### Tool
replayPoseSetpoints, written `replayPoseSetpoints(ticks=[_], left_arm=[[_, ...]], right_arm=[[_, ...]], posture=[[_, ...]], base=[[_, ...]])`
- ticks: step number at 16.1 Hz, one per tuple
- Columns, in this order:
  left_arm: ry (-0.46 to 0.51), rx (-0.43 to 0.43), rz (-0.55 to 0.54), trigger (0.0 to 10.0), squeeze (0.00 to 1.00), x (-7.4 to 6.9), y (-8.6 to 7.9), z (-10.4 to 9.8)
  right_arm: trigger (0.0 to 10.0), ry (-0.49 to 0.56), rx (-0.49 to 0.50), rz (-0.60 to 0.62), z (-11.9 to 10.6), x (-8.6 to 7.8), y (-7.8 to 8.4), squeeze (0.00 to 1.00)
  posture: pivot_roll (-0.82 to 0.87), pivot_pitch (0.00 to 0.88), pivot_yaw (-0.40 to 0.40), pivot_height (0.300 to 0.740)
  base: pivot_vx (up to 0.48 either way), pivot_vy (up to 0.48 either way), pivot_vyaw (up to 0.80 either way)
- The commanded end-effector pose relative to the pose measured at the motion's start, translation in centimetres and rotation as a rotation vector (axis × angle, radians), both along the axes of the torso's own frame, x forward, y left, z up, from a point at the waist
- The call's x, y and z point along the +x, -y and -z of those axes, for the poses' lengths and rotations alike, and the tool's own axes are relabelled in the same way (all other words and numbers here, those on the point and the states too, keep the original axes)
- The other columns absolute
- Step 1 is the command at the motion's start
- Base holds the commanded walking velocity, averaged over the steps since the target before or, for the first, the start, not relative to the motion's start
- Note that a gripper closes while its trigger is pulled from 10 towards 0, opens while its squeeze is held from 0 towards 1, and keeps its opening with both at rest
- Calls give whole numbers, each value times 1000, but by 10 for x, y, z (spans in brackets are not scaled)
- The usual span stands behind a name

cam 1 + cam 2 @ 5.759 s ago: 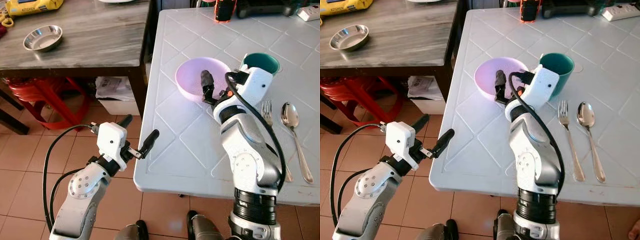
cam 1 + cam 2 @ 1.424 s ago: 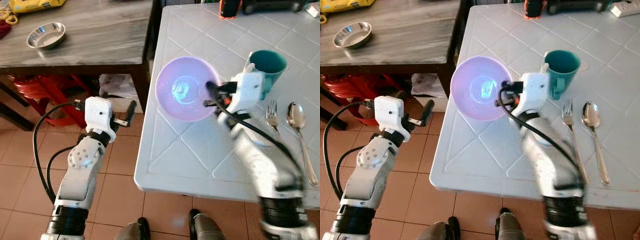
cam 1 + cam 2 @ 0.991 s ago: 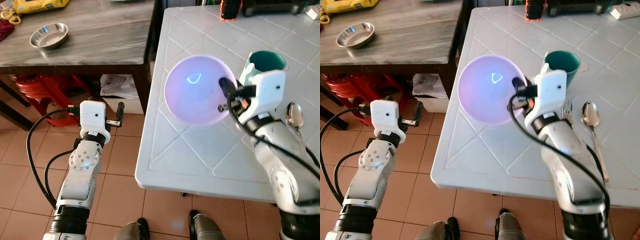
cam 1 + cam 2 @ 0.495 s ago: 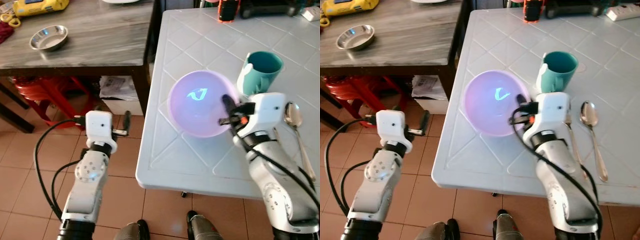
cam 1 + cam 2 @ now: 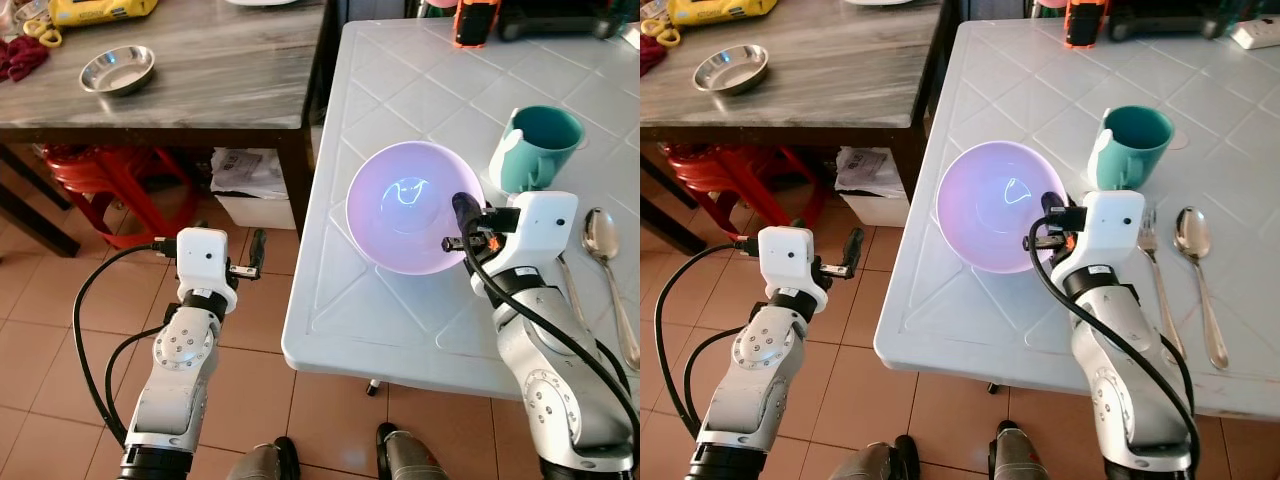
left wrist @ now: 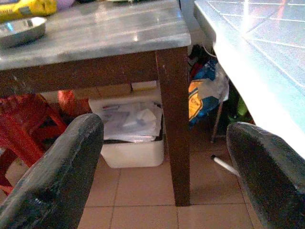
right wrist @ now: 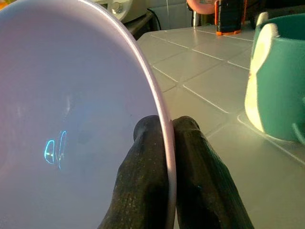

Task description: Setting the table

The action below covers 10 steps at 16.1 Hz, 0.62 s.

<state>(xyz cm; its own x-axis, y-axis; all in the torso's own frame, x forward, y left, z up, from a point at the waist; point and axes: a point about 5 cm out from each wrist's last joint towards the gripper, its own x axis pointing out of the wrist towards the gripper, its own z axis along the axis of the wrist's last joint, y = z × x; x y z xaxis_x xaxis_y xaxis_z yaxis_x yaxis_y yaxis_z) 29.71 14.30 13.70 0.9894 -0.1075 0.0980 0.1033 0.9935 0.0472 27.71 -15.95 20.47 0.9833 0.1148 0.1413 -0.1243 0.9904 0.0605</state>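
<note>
The right gripper (image 7: 162, 138) pinched the lilac bowl (image 5: 410, 215) by its rim near the white table (image 5: 400, 80)'s left edge, beside the teal mug (image 5: 540, 145), apparently to move it; the left gripper (image 6: 162, 162) hung spread wide, idle.

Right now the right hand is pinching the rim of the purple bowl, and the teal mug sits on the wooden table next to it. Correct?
One thing is off: the teal mug stands on the white table, not on the wooden table; the right eye view shows it. The rest holds: the right hand is pinching the rim of the purple bowl, and the mug is next to it.
</note>
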Motion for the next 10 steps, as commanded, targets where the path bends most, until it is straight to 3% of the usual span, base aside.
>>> replayPoseSetpoints(ticks=[1,6,10], left_arm=[[-26,5,10,10000,0,-4,0,5],[-38,1,30,10000,0,-5,3,5],[-53,-14,52,10000,0,-6,5,6]], right_arm=[[10000,23,0,-3,-3,-2,-3,0],[10000,16,3,16,-2,-2,-1,0],[10000,14,5,15,-2,-2,-2,0]], posture=[[-162,204,105,740],[-169,211,103,740],[-169,214,104,740]], base=[[0,0,0],[0,0,0],[0,272,0]])
